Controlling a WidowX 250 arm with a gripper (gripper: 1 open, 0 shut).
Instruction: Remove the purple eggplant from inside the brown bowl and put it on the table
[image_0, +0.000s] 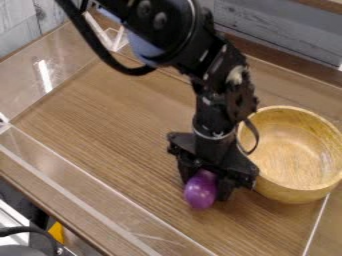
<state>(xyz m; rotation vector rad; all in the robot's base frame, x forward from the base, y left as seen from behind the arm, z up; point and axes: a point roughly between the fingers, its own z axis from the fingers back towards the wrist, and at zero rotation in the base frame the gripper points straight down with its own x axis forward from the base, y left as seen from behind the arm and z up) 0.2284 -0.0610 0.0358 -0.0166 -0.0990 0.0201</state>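
The eggplant (201, 190) was a small, glossy purple thing, rounded and slightly longer than wide, with a pale highlight on its upper face. It sat low on the desk (100, 130), outside the bowl (290, 152) and just to the left of the bowl's near rim. Only its lower, nearer part showed clearly; the rest was covered by the black arm (201, 70) above it.

The fingers (211, 185) pointed straight down and stood spread to either side of the eggplant, one on its left and one on its right toward the bowl. They were parted about as wide as the eggplant itself, closed around it and holding it. Whether the eggplant actually rested on the wood or hung just above it could not be told from this view.

The bowl was round, light tan wood with a thick rim and a smooth inside, much bigger than the eggplant, standing on the right side of the desk. The desk was brown wood grain, edged with clear walls (47, 60) on the left and near sides.
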